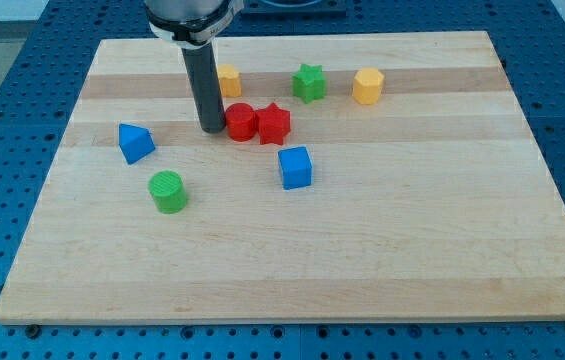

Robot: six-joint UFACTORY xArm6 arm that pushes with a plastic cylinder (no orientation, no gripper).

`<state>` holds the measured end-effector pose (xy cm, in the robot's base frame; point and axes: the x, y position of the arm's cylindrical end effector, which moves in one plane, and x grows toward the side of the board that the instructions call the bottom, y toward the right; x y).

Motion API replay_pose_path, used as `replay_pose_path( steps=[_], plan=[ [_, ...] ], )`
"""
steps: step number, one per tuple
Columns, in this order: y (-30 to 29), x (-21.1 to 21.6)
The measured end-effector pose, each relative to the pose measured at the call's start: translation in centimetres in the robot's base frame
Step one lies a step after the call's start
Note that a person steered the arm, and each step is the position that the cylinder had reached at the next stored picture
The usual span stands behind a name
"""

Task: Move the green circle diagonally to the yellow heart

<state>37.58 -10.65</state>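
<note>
Green circle (168,191) nearest, apart from my tip (212,129) beside red cylinder (240,122); gripper visible.

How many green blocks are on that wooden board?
2. A green star-shaped block sits near the view's top, right of centre. A green round cylinder block sits lower left, below the blue block. None seem hidden.

Surface: wooden board (382,250), on blue perforated bench (2,60).
Top row: yellow block (230,81), green star (309,82), yellow hexagon (367,86).
Centre: red cylinder (240,121) touching red star (273,123); blue cube (295,167).
Left: blue triangle (135,142), green circle (168,191).
</note>
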Motion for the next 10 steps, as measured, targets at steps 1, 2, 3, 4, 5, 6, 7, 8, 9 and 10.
replay_pose_path(
  steps=[1, 2, 3, 4, 5, 6, 7, 8, 9, 10],
  plan=[
    [0.0, 3.5],
    [0.0, 7.8],
    [-0.2, 10.3],
    [-0.2, 14.4],
    [-0.4, 14.9],
    [-1.8, 14.9],
    [-3.2, 14.9],
    [-3.4, 14.9],
    [-3.4, 13.7],
    [-3.4, 12.4]
  ],
)
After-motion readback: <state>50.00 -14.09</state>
